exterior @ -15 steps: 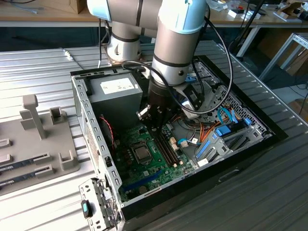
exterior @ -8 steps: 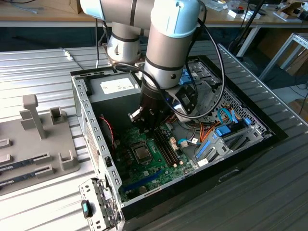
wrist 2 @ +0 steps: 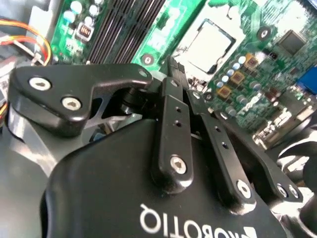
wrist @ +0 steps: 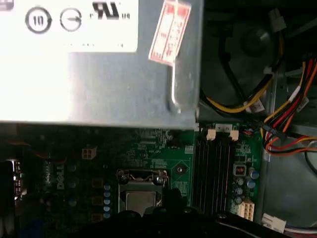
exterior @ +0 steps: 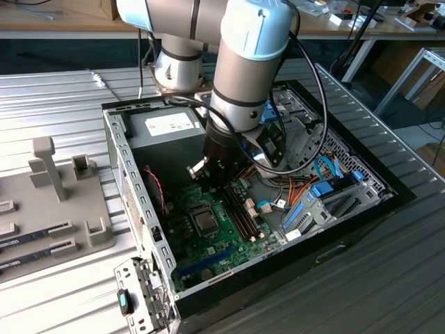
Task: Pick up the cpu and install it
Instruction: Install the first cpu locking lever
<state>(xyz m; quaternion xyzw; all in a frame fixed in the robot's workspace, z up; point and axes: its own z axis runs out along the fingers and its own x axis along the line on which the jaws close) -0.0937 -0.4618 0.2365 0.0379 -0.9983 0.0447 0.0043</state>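
Observation:
The cpu (exterior: 205,221) lies flat in its socket on the green motherboard (exterior: 222,247) inside the open computer case. Its silvery top shows in both wrist views (wrist 2: 210,43) (wrist: 141,201). A metal socket frame (wrist: 141,176) stands along one edge of it. My gripper (exterior: 214,184) hangs a little above the board, beside the socket and toward the power supply, clear of the chip. In the second wrist view its black fingers (wrist 2: 172,114) meet at the tips, and the gripper (wrist 2: 174,69) is shut with nothing between them.
A grey power supply (exterior: 167,125) (wrist: 99,64) fills the case's far corner. Black memory slots (exterior: 240,212) (wrist: 213,168) run beside the socket. Coloured cables (exterior: 316,184) and blue connectors crowd the exterior view's right. A grey fixture tray (exterior: 62,202) sits outside the case wall (exterior: 128,174).

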